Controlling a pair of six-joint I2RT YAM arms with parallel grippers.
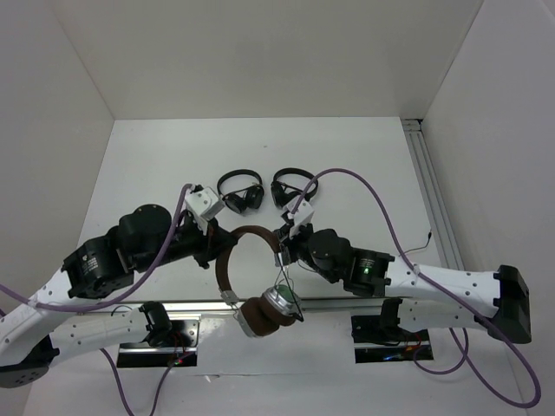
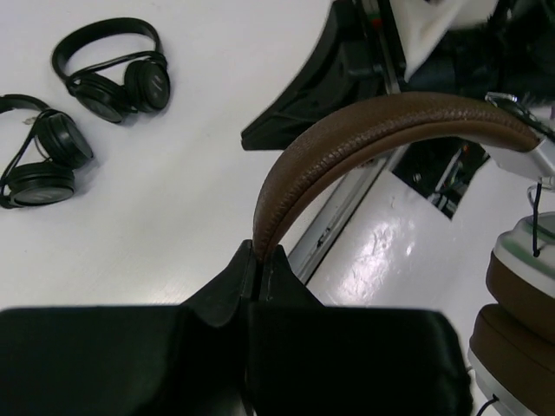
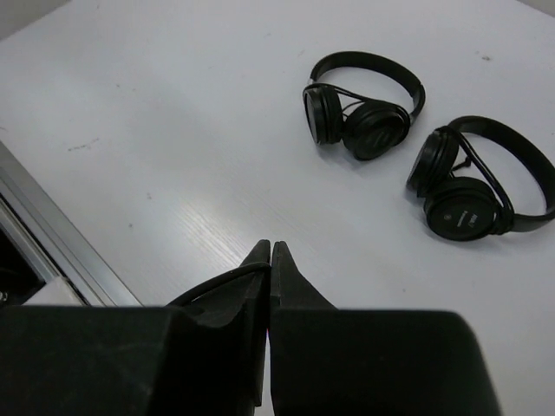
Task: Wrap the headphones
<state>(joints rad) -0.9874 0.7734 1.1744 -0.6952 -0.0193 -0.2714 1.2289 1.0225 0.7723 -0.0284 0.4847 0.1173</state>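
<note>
The left arm reaches in from 7 o'clock, and the left gripper (image 2: 258,256) is clamped tight on the brown band of the headphones (image 1: 223,270). They are held up at the table's (image 1: 156,165) near edge, with the cups toward 6 o'clock over a rail (image 1: 364,303). The right arm comes in from 4 o'clock. The right gripper (image 3: 270,253) is pinched closed on the thin cable (image 3: 217,282). The widest room lies toward 10 and 2 o'clock. There is one brown set, and two black pairs (image 1: 240,191) lie side by side at 12 o'clock.
</note>
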